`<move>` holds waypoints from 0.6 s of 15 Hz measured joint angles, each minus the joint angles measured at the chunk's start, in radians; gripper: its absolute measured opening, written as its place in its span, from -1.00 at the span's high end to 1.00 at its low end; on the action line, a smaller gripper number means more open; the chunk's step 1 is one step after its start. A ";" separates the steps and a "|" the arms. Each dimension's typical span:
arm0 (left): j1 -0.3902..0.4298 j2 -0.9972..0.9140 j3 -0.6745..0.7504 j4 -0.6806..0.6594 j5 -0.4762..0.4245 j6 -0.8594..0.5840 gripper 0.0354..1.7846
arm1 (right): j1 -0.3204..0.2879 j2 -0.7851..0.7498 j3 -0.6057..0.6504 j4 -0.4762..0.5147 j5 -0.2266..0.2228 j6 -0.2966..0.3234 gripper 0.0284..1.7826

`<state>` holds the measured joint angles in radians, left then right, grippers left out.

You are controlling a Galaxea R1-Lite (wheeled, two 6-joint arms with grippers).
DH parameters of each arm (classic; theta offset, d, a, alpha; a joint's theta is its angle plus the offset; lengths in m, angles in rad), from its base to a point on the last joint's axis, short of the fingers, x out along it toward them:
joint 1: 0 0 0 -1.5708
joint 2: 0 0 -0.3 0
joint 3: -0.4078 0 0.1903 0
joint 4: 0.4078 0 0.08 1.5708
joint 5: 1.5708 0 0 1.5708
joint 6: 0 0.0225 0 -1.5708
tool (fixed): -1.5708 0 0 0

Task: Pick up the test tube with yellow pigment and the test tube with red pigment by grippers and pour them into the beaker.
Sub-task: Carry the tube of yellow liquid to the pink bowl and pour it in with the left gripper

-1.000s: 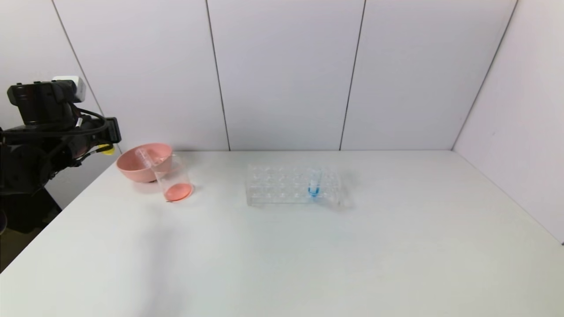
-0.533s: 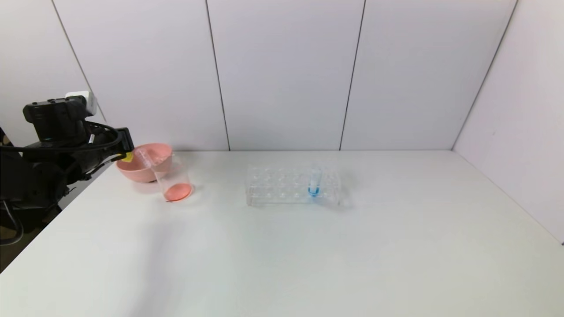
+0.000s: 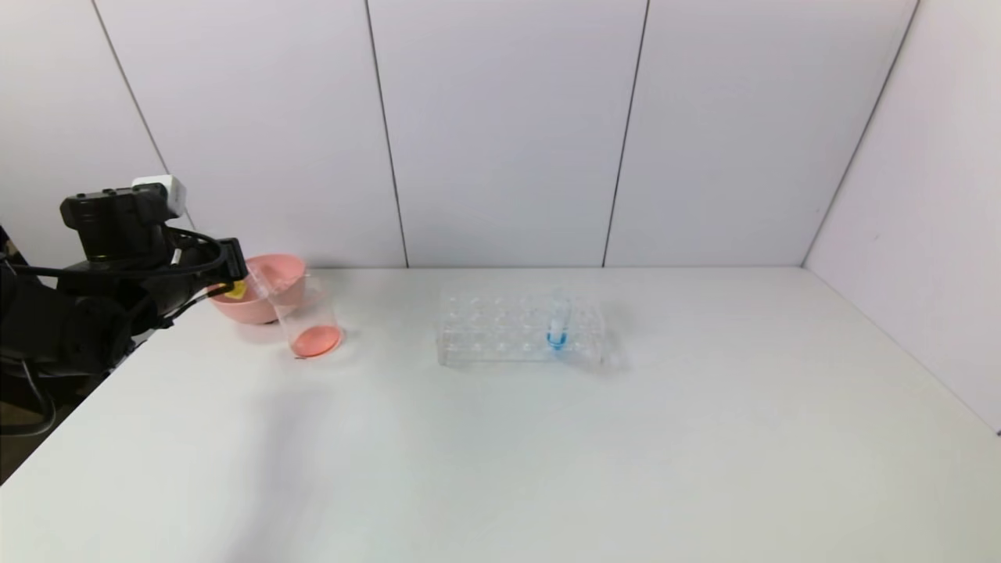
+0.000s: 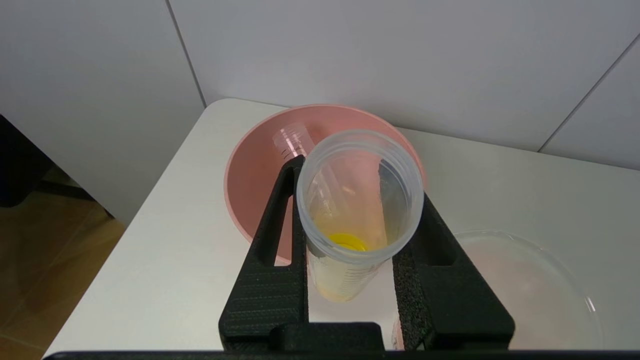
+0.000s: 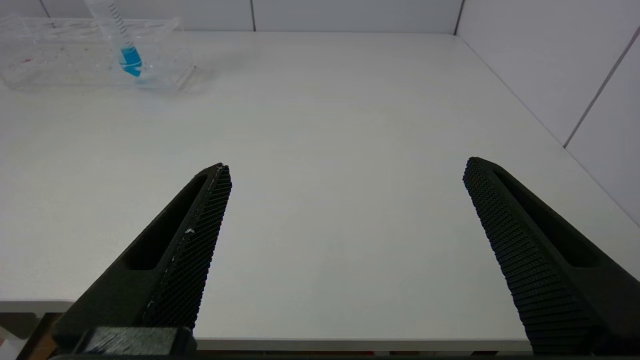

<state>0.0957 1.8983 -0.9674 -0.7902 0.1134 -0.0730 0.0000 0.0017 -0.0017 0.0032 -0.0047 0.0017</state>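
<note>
My left gripper is shut on the test tube with yellow pigment, held over the near left rim of the pink bowl. In the left wrist view the jaws clamp the tube on both sides, and yellow liquid sits at its bottom. The beaker stands just right of the bowl with red-orange liquid in its bottom; its rim shows in the left wrist view. No tube with red liquid shows; a clear empty tube lies in the bowl. My right gripper is open and empty over the table's front edge.
A clear tube rack stands mid-table with one blue-liquid tube in it; both also show in the right wrist view, rack and tube. The table's left edge is close to the bowl. Walls stand behind and to the right.
My left gripper has moved right and down with the yellow tube, by the pink bowl's near rim. Nothing else moved.
</note>
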 joint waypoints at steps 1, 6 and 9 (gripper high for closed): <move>-0.001 0.004 -0.004 -0.007 0.000 0.002 0.48 | 0.000 0.000 0.000 0.000 0.000 0.000 -0.91; 0.004 0.017 -0.031 0.003 -0.020 0.075 0.48 | 0.000 0.000 0.000 0.000 0.000 0.000 -0.91; 0.012 0.020 -0.068 0.028 -0.131 0.133 0.48 | 0.000 0.000 0.000 0.000 0.000 0.000 -0.91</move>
<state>0.1077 1.9181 -1.0351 -0.7623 -0.0181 0.0596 0.0000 0.0017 -0.0017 0.0028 -0.0047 0.0017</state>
